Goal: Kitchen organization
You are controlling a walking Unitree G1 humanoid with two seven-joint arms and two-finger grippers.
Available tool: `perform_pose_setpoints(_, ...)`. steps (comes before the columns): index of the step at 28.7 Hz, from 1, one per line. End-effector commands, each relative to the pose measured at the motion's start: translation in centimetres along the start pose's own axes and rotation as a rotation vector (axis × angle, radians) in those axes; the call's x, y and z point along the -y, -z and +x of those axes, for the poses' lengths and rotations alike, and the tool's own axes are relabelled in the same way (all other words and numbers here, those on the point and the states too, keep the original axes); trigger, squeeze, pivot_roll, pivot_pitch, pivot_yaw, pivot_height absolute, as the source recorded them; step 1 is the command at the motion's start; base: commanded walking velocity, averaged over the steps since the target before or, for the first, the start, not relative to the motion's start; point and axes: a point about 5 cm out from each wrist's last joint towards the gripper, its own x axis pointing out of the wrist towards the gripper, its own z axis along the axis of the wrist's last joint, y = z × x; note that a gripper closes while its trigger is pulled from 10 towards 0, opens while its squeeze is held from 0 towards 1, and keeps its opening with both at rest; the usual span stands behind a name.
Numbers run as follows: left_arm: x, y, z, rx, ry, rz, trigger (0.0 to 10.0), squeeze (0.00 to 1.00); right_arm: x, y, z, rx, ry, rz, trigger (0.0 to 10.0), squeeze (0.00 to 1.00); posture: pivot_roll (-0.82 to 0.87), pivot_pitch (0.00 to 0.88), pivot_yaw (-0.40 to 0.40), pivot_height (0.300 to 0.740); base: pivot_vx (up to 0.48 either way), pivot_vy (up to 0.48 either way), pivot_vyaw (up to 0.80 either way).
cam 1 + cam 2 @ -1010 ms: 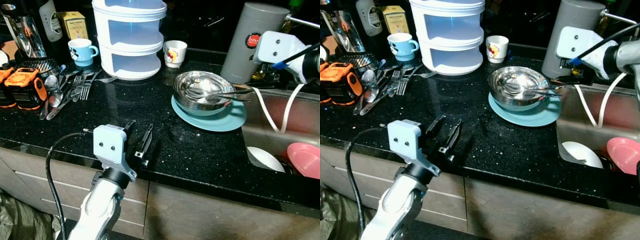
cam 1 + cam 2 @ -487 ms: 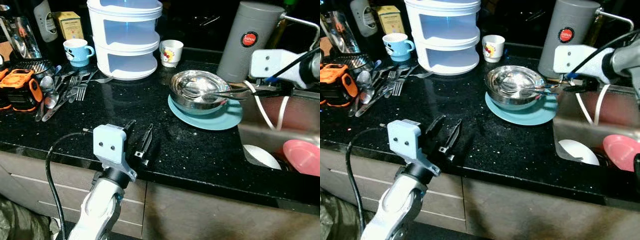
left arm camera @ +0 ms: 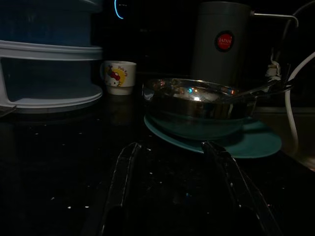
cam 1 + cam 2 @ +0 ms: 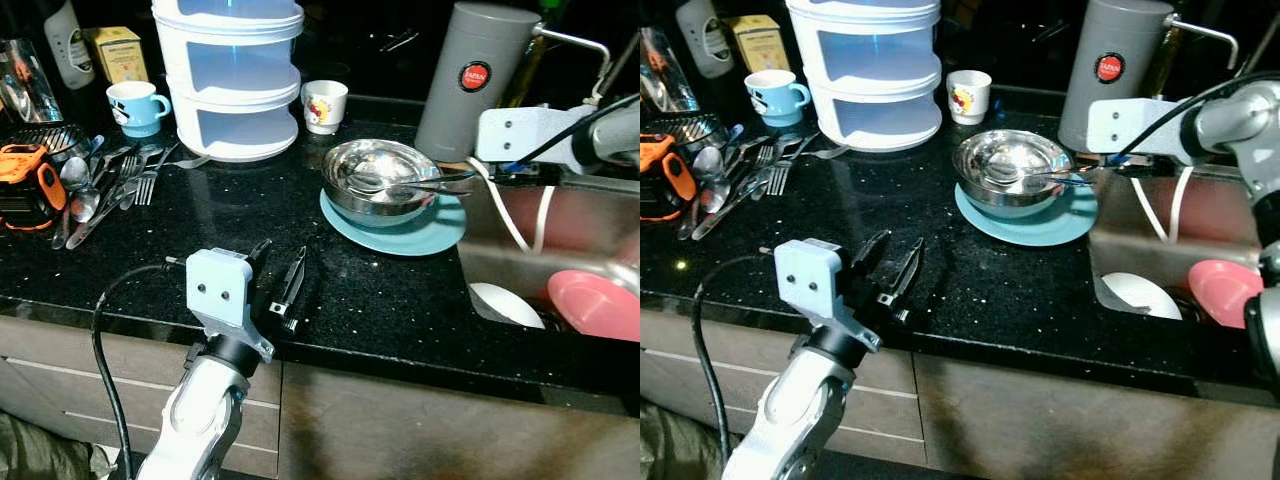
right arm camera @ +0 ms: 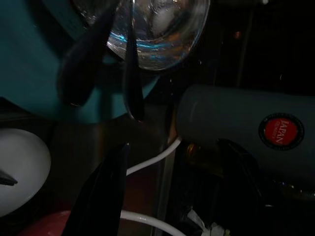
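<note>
While cutlery [image 4: 105, 180] lies loose at ten o'clock on the tabletop [image 4: 380, 300], little looks tidied. Bowl [image 4: 378, 180] sits on plate [image 4: 440, 232], centre. Right end effector [image 4: 545, 172] at two o'clock, probably open; left end effector [image 4: 278, 280] spread wide, empty.

Dim kitchen, sharp head views, murky wrist views.
Overhead light glares off the steel bowl [image 4: 378, 178] and speckled black counter [image 4: 250, 220]; both wrist views are nearly black, with soft-edged foregrounds.

black counter [image 4: 240, 215], teal plate [image 4: 420, 228], cutlery [image 4: 110, 185]

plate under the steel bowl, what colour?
Teal plate; clearest in the left eye view.
</note>
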Motion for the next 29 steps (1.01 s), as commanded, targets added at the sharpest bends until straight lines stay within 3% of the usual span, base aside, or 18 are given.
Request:
perform_pose_setpoints(1, 0.0, 0.0, 0.1, -0.004, -0.004, -0.008, 10.0, 0.00, 0.1, -0.2, 0.2, 0.009, -0.007, -0.019, 10.0, 0.00, 0.13, 0.000, -0.056, 0.740, 0.000, 0.000, 0.00)
perform_pose_setpoints(21, 0.2, 0.0, 0.0, 0.000, -0.008, -0.011, 10.0, 0.00, -0.6, -3.7, 3.4, 0.169, -0.016, -0.110, 10.0, 0.00, 0.14, 0.000, -0.063, 0.740, 0.000, 0.000, 0.00)
perform_pose_setpoints(29, 0.2, -0.1, -0.1, 0.000, -0.011, -0.013, 10.0, 0.00, -0.4, -4.3, 3.8, 0.193, -0.003, -0.126, 10.0, 0.00, 0.14, 0.000, -0.067, 0.740, 0.000, 0.000, 0.00)
